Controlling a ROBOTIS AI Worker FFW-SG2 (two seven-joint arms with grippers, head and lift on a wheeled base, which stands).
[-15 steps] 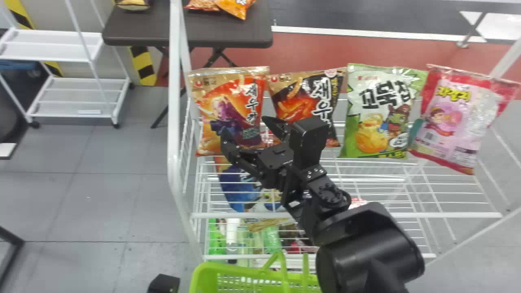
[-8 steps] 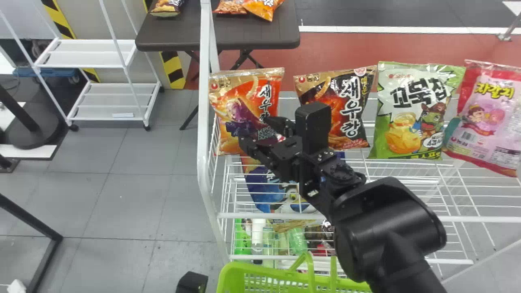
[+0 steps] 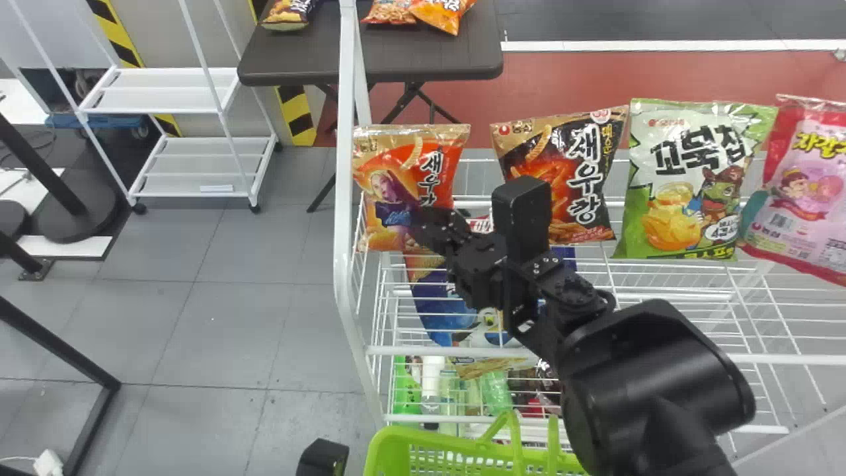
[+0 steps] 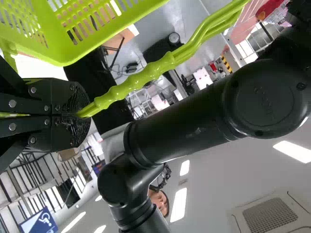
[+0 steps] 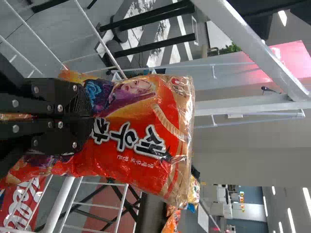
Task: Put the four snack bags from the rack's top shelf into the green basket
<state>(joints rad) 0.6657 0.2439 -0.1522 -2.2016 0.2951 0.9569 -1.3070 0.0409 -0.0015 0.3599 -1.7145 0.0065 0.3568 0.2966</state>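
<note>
At the left end of the rack's (image 3: pixel 555 350) top shelf, a glossy, creased orange snack bag (image 3: pixel 403 158), flat-seamed on top, is pinched between the closed fingers of the right gripper (image 3: pixel 423 228). Beside it are ranged a dark bag (image 3: pixel 562 165), a green bag (image 3: pixel 687 192) and a pink bag (image 3: pixel 803 192). White post (image 3: pixel 345 198) noted just beside the orange bag. Perforated plastic basket (image 3: pixel 386 449): knobbly handle (image 4: pixel 146 73) clamped by the left gripper (image 4: pixel 80 115), fingers closed.
</note>
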